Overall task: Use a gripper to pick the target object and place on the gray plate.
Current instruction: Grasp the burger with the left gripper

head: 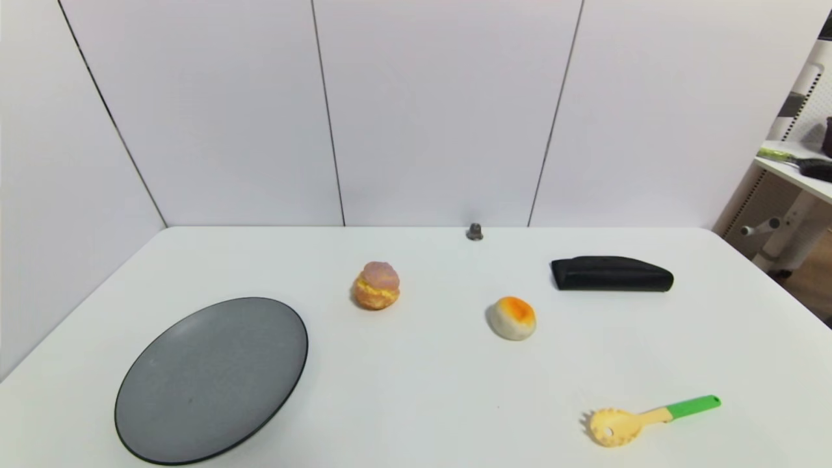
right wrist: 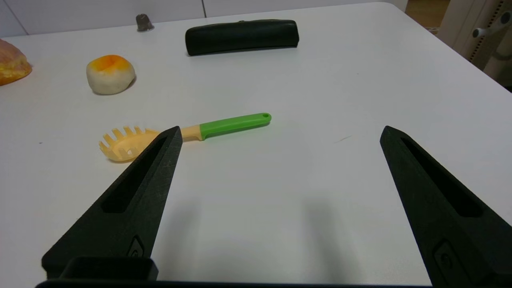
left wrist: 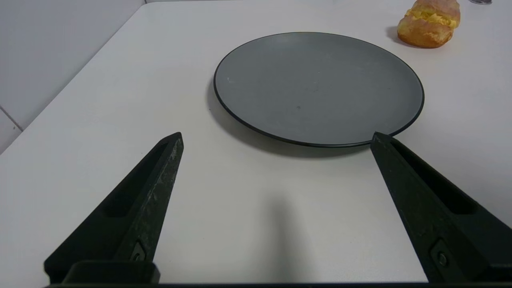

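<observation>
**Both grippers spread wide and empty, low over the white table**

The left gripper [left wrist: 276, 138] hangs above the near left part of the white table [head: 416, 390], its two pointed black fingers [left wrist: 152, 192] spread wide — nothing sits between them and they touch nothing. Just beyond the fingertips lies the large round matte dark-gray plate [left wrist: 320, 86], bare, with a darker rim. Past the plate's far edge, apart from it, stands the target object — a small round cream-puff pastry [left wrist: 429, 22] with a pinkish-purple top, yellow filling band and orange-brown base; in the head view it [head: 376, 286] sits mid-table, up and to the right of the plate [head: 211, 380].

The right gripper [right wrist: 280, 132] is likewise wide apart and empty over the near right side. Nearest to it lies a pale-yellow plastic pasta server with a green handle [right wrist: 180, 134], flat on the table. Farther off stands a whitish bun with an orange top [right wrist: 111, 74], well apart from the pastry. Beyond that lies a long black pouch [right wrist: 242, 36], and at the table's far edge a small gray metal cap [right wrist: 143, 22]. Neither arm shows in the head view.
</observation>
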You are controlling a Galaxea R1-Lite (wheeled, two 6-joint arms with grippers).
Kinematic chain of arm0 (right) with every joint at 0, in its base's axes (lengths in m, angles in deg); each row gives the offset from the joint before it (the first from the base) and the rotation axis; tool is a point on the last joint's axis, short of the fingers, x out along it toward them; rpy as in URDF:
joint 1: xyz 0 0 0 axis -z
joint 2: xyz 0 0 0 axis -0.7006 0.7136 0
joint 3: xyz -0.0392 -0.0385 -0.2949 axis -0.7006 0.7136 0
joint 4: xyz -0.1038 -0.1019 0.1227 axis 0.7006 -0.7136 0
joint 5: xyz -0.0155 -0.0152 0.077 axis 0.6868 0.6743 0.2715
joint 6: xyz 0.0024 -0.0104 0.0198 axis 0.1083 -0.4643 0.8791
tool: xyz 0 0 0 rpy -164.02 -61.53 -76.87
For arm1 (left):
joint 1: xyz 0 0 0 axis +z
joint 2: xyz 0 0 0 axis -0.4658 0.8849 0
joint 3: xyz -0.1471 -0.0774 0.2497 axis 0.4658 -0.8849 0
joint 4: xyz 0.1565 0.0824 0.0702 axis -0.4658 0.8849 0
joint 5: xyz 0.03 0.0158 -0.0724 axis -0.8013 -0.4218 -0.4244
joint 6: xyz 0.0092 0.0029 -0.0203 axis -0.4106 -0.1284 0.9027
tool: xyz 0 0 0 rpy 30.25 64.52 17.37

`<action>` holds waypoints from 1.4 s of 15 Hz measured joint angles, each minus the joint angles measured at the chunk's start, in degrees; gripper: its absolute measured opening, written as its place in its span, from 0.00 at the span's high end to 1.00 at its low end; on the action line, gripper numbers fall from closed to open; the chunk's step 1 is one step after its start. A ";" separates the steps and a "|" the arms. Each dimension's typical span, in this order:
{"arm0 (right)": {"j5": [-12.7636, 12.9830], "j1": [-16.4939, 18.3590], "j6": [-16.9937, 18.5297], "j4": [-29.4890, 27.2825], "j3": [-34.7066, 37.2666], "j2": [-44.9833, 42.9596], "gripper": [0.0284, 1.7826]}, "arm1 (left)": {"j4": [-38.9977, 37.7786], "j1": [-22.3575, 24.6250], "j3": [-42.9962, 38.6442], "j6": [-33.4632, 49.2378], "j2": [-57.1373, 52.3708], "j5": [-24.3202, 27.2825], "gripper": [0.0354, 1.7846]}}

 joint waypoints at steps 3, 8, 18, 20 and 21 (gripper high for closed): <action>0.00 0.00 0.00 -0.02 0.00 0.00 0.04 | -0.02 -0.02 0.00 0.16 0.02 -0.02 0.06; 0.00 0.00 -0.01 0.00 0.00 0.00 0.04 | 0.33 0.00 1.51 -0.30 1.52 -0.11 0.06; -0.02 -0.02 0.00 0.00 0.00 0.00 0.04 | 8.37 -0.93 30.28 -12.42 33.93 0.48 0.06; 0.00 0.00 -0.01 0.00 0.00 0.00 0.04 | 6.66 -1.19 35.11 -16.51 43.57 2.68 0.06; 0.00 -0.02 0.00 0.00 0.00 0.00 0.04 | 5.91 -1.39 37.95 -18.58 48.42 4.14 0.06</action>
